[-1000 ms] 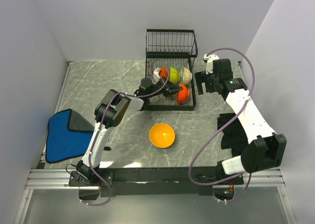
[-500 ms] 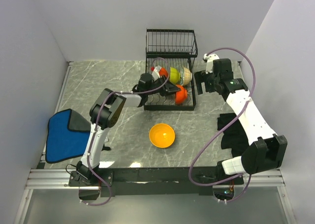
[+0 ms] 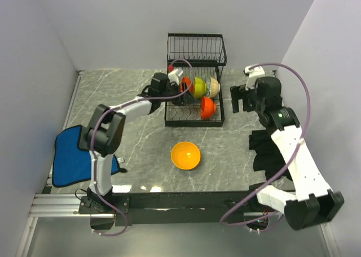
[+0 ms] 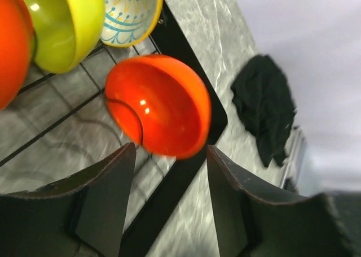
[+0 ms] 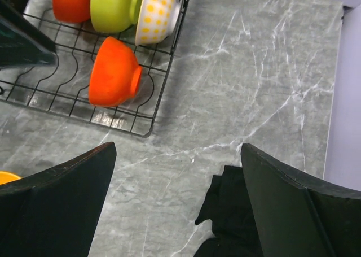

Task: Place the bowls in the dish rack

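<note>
The black wire dish rack point(image 3: 194, 117) stands at the back of the table. Its lower tier holds a red-orange bowl point(image 3: 186, 85), a lime green bowl point(image 3: 198, 86) and a cream patterned bowl point(image 3: 212, 86) on edge in a row. A second red-orange bowl point(image 3: 207, 107) point(image 4: 158, 113) leans in front of them. My left gripper point(image 3: 186, 95) point(image 4: 171, 151) is open over the rack, just short of that bowl, with nothing between its fingers. An orange bowl point(image 3: 185, 155) sits on the table. My right gripper point(image 3: 241, 103) point(image 5: 176, 149) hangs open and empty right of the rack.
A blue folded cloth point(image 3: 76, 152) lies at the table's left edge beside the left arm. A black cloth point(image 3: 268, 149) point(image 5: 237, 217) lies on the right, under the right arm. The rack's upper shelf point(image 3: 196, 49) rises at the back wall.
My left gripper has opened, let go of the front red-orange bowl in the rack and drawn back to the left. The right arm has shifted to the right.
</note>
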### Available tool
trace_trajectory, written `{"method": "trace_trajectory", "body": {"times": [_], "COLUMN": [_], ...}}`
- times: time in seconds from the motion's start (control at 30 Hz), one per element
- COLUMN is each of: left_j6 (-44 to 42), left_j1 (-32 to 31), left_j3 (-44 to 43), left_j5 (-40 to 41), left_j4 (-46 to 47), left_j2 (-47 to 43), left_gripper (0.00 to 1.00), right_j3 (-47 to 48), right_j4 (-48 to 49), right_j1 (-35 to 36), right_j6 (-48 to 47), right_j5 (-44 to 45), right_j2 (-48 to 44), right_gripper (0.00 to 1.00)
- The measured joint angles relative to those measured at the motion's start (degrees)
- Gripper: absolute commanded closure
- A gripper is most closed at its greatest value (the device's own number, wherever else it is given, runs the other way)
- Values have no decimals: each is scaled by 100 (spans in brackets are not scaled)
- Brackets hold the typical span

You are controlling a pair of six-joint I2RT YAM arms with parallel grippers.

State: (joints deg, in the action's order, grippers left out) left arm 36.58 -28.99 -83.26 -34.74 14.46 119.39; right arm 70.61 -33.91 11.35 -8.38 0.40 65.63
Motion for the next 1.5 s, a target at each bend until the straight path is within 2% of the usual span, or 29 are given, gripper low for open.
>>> {"method": "trace_trajectory", "body": {"times": [0.17, 0.33, 0.43, 0.53, 0.57, 0.7, 0.83, 1.03, 1.23, 1.5], "left_j6": [-1071, -2190, -2787, -2997, -3049, -3403, -3289, -2319, -1582, -988], "left_j1": [122, 133, 20, -83, -131, -627, -1150, -1130, -1071, -1075], "left_j3": [365, 708, 874, 916, 942, 953, 522, -374, -509, -531], "left_j5": [-59, -481, -761, -846, -809, 330, 1250, 2168, 2391, 2214], "left_j4": [-785, -1493, -2033, -2365, -2457, -2935, -3344, -3252, -3119, -2835], "left_j2": [-1043, -1941, -2286, -2415, -2463, -2636, -2476, -1764, -1051, -533], "left_gripper": [37, 37, 37, 39, 39, 40, 46, 53, 51, 50], "right_j3": [-581, -1045, -1228, -1364, -1390, -1486, -1502, -1550, -1556, -1676], "right_j4": [72, 92, 96, 105, 98, 76, 79, -20, -166, -221], "right_j1": [-81, -273, -323, -411, -450, -686, -925, -1078, -1104, -1226], "right_j6": [35, 118, 157, 251, 278, 398, 575, 782, 946, 1029], "right_j5": [-81, -160, -177, -197, -192, -162, -144, -109, -122, -131], "right_j2": [-776, -1410, -1720, -2011, -2087, -2470, -2697, -2855, -2865, -2983], "right_gripper": [0, 0, 0, 0, 0, 0, 0, 0, 0, 0]}}
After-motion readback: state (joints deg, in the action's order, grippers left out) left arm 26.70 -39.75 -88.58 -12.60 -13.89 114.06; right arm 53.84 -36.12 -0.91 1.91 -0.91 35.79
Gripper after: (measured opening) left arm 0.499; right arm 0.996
